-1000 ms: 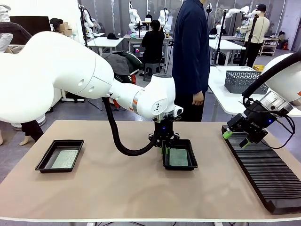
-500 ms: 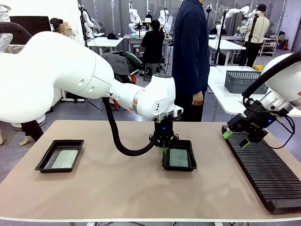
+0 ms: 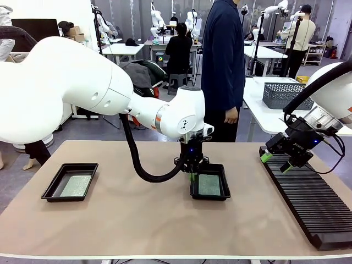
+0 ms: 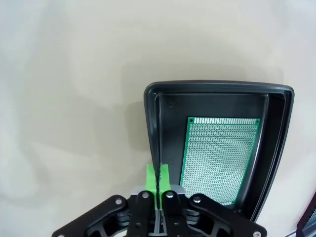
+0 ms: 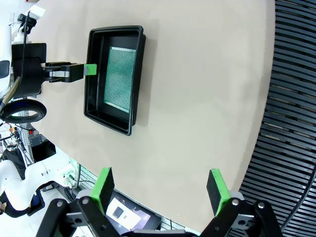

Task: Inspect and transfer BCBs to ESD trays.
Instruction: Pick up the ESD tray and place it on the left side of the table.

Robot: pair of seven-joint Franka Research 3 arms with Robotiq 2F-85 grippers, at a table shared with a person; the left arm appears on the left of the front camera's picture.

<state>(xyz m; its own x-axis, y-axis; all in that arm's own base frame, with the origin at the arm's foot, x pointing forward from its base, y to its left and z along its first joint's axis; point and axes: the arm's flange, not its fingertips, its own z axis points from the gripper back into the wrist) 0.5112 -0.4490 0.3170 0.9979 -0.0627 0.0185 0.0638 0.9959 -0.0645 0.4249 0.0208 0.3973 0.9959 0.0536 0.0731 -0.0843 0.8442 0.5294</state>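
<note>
Here the left gripper (image 4: 158,174) has its green-padded fingers (image 4: 151,177) pressed together on the thin rim of the middle ESD tray (image 4: 150,118), clamping the wall on the tray's side toward 9 o'clock of the surface (image 3: 137,220). In the left wrist view the pinched pads sit at 6 o'clock, the tray spreads toward 1 o'clock, and a green BCB (image 4: 217,158) lies flat on the tray floor, just beside the pads but not touching them. From the front, that gripper (image 3: 192,175) hangs straight down over the tray (image 3: 220,195) near the surface's centre, with the board (image 3: 208,185) inside. At 9 o'clock of the surface sits a second ESD tray (image 3: 52,190), well apart, holding another BCB (image 3: 76,186). The right gripper (image 3: 275,162) hovers at 3 o'clock above the far end of the long black ribbed rack (image 3: 313,206), its fingers (image 5: 104,182) spread wide apart and holding nothing. A person in a dark jacket (image 3: 223,60) stands at 12 o'clock beyond the surface, and a grey mesh basket (image 3: 283,94) rests on another table at 2 o'clock.
</note>
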